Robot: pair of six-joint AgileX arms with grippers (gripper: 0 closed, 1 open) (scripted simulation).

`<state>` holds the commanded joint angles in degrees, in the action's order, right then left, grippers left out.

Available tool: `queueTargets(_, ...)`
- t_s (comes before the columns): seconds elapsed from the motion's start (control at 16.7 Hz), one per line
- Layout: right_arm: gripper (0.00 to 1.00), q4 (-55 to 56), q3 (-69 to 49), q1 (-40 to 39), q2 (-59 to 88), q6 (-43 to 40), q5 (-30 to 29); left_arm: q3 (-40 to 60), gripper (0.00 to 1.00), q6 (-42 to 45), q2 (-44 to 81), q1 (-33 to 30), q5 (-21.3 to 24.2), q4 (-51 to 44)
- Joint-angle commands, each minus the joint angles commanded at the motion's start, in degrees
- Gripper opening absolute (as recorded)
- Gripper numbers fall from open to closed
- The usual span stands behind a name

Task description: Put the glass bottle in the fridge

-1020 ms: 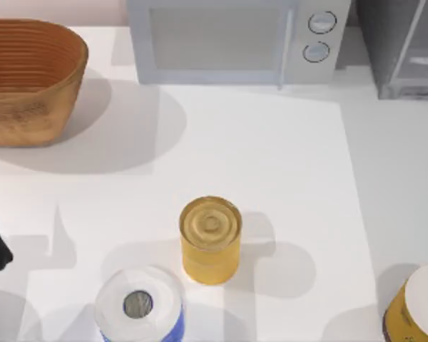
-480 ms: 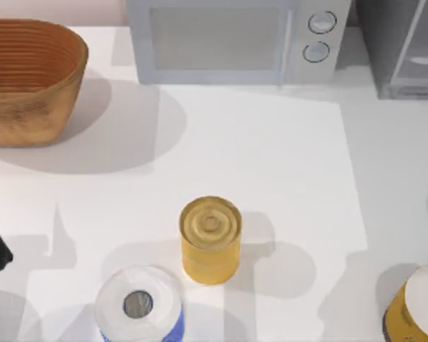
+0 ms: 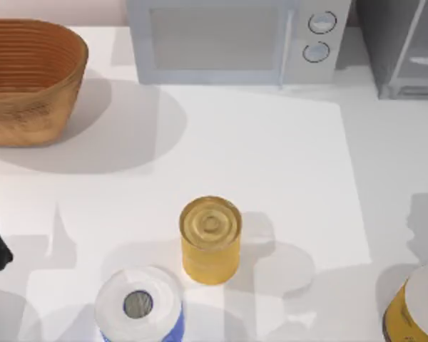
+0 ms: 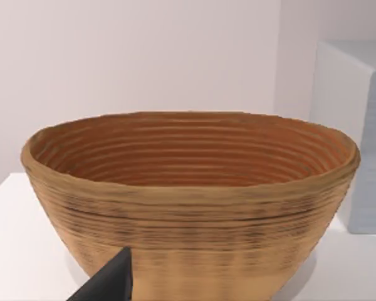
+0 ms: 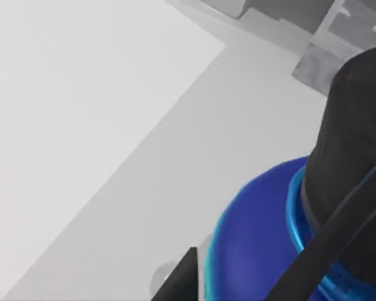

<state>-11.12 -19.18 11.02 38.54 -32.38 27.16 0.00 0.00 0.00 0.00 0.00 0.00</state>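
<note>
Spreading across the whole scene, the white counter [image 3: 271, 157] carries everything. At its back right corner stands the dark-grey fridge [image 3: 403, 50], door shut, with the white-grey microwave [image 3: 228, 39] just to its left. The woven basket [image 3: 28, 78] sits at the back left, well apart from both. A yellow can [image 3: 210, 239] stands upright near the front middle. Just beside it on the front left is a blue-wrapped paper roll [image 3: 139, 305], and a yellow-wrapped paper roll [image 3: 417, 306] sits at the front right edge. The blue bottle [image 5: 250, 251] with its black cap is in the right wrist view, close against the right tool [image 5: 182, 279] and far from the fridge. The left tool [image 4: 109, 282] hangs before the basket. I cannot tell whether either tool is open or closed.
</note>
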Motion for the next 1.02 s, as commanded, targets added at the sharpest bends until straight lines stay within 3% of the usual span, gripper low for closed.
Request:
queueTargets(0.3,0.01,7.5,11.3,-6.8,-23.7,19.6,-15.8,0.0,1.0,0.0,0.0,0.0,0.0,0.0)
queueTargets(0.54,0.01,10.5,17.4,-10.2,-35.6,29.7,-24.6,0.0,1.0,0.0,0.0,0.0,0.0,0.0)
queueTargets(1.02,0.01,11.0,19.1,-10.9,-38.3,32.4,-27.0,0.0,1.0,0.0,0.0,0.0,0.0,0.0)
